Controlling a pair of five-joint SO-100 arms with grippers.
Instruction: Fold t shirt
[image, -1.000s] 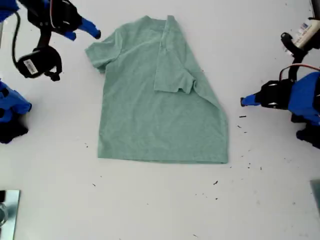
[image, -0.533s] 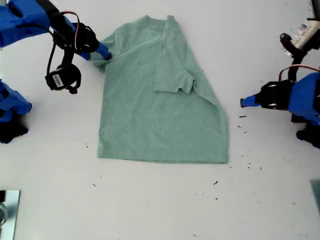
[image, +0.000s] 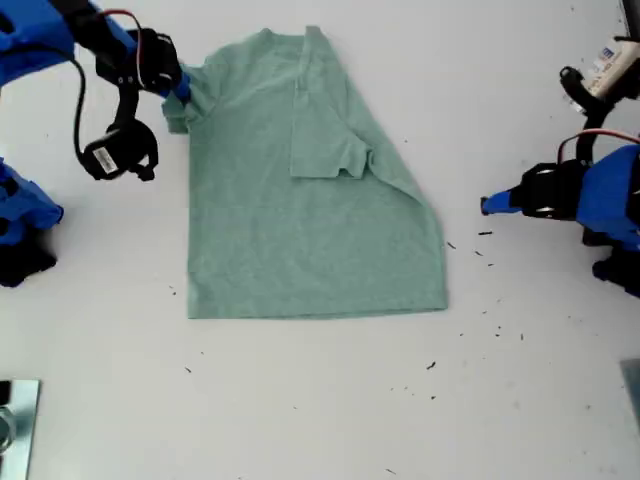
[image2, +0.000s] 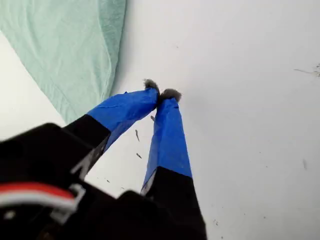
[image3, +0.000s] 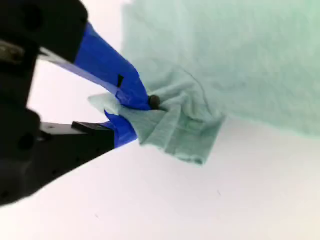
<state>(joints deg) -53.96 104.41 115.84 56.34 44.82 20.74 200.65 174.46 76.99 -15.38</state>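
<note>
The t shirt (image: 300, 190) lies flat on the white table (image: 330, 400), a soft, heathered sage-green knit. One sleeve is folded inward across the chest, leaving a slanted edge on the exterior view's right, and the hem runs straight along the bottom. My second gripper (image: 180, 88), at the exterior view's upper left, is clamped on the other sleeve (image3: 175, 127); its blue-taped jaws pinch the cloth into a crumpled, pleated wad that stands slightly off the tabletop. My first gripper (image2: 160, 94), at the exterior view's right, sits apart from the shirt's edge over bare table, its tapered blue-taped fingers pressed together at fuzzy grey tips, holding nothing. Small dark specks dot the smooth white surface nearby
</note>
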